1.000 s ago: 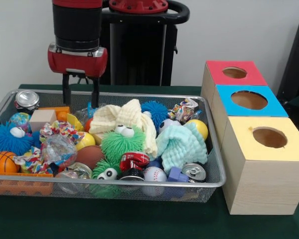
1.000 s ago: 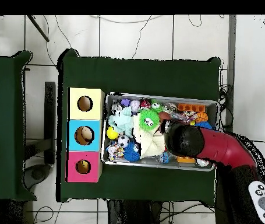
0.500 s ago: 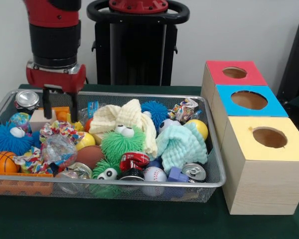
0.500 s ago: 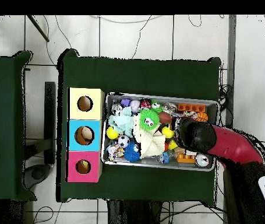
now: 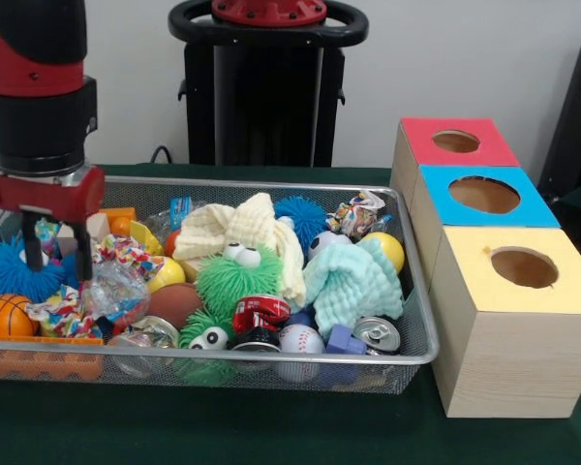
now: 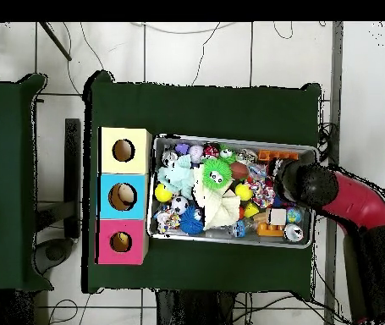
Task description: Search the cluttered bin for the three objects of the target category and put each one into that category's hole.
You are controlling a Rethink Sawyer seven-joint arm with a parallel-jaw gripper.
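Front view first: the arm (image 5: 39,87) came down at the left end of the wire bin (image 5: 407,329), and the gripper (image 5: 53,254) hung with its two fingers spread apart, nothing between them. One finger (image 5: 29,252) sat in front of the blue fuzzy ball (image 5: 5,271), the other by the crinkly wrapper (image 5: 116,286). Bin was stuffed: a basketball (image 5: 5,315) at the front left, a green fuzzy toy (image 5: 234,276) with googly eyes in the middle, a cream cloth (image 5: 242,228) behind it, a mint cloth (image 5: 353,281) to its right, a red can (image 5: 259,312) and a baseball (image 5: 300,341) near the front rim. Couldn't tell which category was the target. To the right of the bin stood three boxes in a row, each with a hole on top: red box (image 5: 455,145) farthest back, blue box (image 5: 484,199) in the middle, yellow box (image 5: 523,281) closest.

Overhead: the arm (image 6: 348,199) covered the bin's (image 6: 229,140) right end, so the gripper was hidden there. The boxes lined the bin's left side, touching it, yellow (image 6: 123,151) on top, blue (image 6: 122,196), red (image 6: 120,242).
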